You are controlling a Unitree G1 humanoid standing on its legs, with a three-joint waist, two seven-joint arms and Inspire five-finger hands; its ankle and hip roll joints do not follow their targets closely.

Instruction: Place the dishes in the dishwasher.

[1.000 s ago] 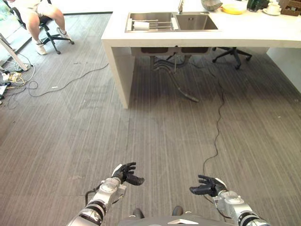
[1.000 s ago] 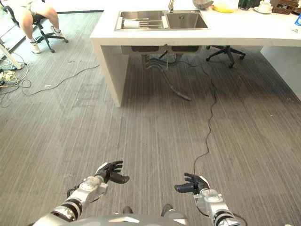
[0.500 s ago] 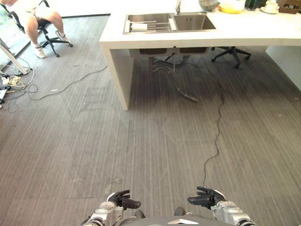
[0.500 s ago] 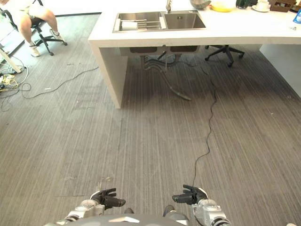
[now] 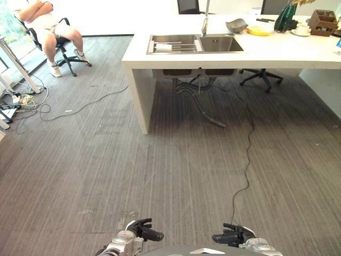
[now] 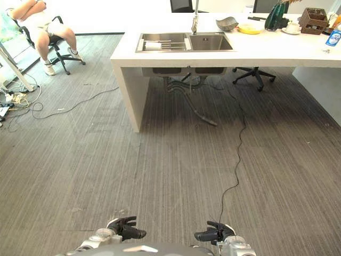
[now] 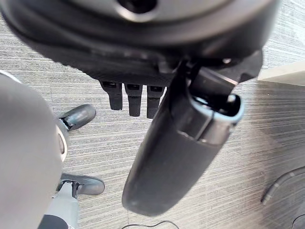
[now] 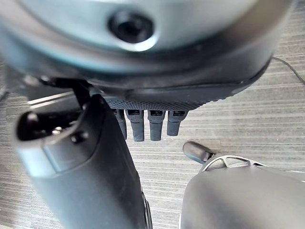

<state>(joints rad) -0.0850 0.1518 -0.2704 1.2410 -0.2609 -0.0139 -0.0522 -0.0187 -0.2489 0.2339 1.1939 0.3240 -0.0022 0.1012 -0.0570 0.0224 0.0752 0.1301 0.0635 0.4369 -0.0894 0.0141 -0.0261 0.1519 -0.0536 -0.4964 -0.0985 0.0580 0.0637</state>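
Dishes stand far off on the white counter [image 5: 298,50]: a grey bowl [image 5: 236,25], a yellow plate [image 5: 259,31] and a white cup on a saucer [image 5: 302,30]. A double steel sink [image 5: 194,43] with a rack and a pale roll in its left basin is set in that counter. My left hand [image 5: 139,231] and my right hand [image 5: 232,236] hang low at the near edge, over bare floor, both open and holding nothing. In the wrist views the left hand's fingers [image 7: 128,98] and the right hand's fingers [image 8: 150,123] are relaxed over the carpet.
A person [image 5: 45,18] sits on a wheeled chair at the far left. Cables [image 5: 80,96] trail over the grey floor, one [image 5: 248,154] running from under the counter towards me. Pipes hang under the sink. An office chair [image 5: 261,77] stands behind the counter. A wooden box [image 5: 322,22] sits at the counter's right.
The view has lifted, showing more of the counter's far side. Both hands have dropped lower and closer to my body, still open.
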